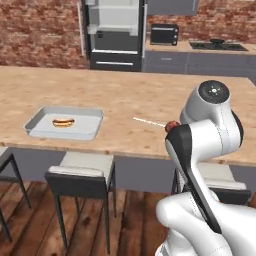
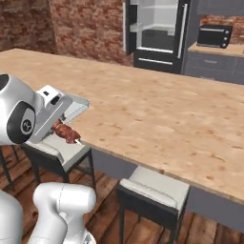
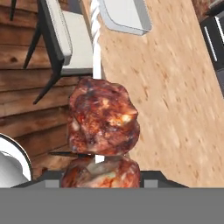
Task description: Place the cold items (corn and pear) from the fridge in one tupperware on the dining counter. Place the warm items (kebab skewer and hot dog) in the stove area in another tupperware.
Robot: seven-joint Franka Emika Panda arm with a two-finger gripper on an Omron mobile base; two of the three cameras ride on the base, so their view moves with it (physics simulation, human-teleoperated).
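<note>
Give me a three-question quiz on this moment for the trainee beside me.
1. True or false: the hot dog already lies in the tray on the dining counter.
2. What is the hand carrying?
A. the corn
B. the kebab skewer
C. the pear
3. Fill in: the fridge behind the counter stands with its door ____.

Key
1. True.
2. B: the meat chunks sit right at the hand, the thin stick pointing toward the tray.
3. Open, its white interior and shelves on show.
</note>
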